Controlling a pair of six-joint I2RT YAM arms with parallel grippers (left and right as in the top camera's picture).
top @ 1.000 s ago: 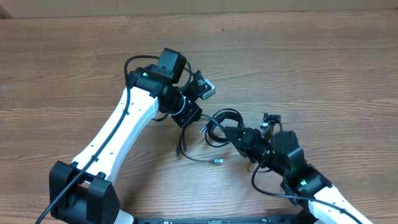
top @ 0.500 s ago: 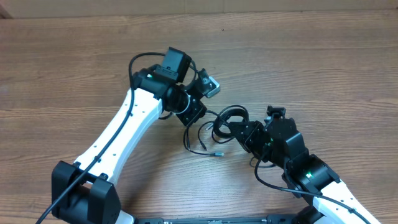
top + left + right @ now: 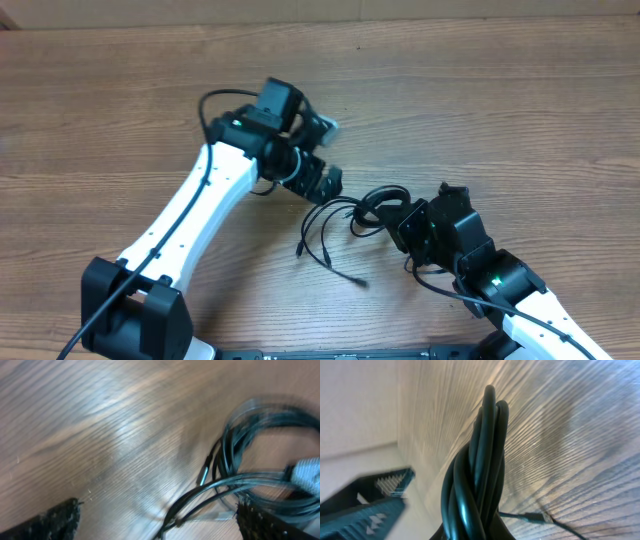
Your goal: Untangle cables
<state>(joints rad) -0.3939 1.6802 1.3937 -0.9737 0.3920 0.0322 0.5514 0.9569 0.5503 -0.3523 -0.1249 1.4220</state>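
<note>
Looking down from overhead, I find the thin black cables with small plug ends around the middle of the brown wooden table, a shade toward the edge where the arm bases sit. They are coiled in a knot between the two arms, and three loose strands trail off toward that near edge. The left pincer is spread wide and holds nothing. Several strands run together into the gap between its fingers, so I judge it is placed to pinch those strands and draw them out of the coil. The right pincer sits against the knot's other side, probably to anchor it. In its wrist view the twisted bundle fills the middle of the frame, so I cannot tell whether it is clamped on it.
</note>
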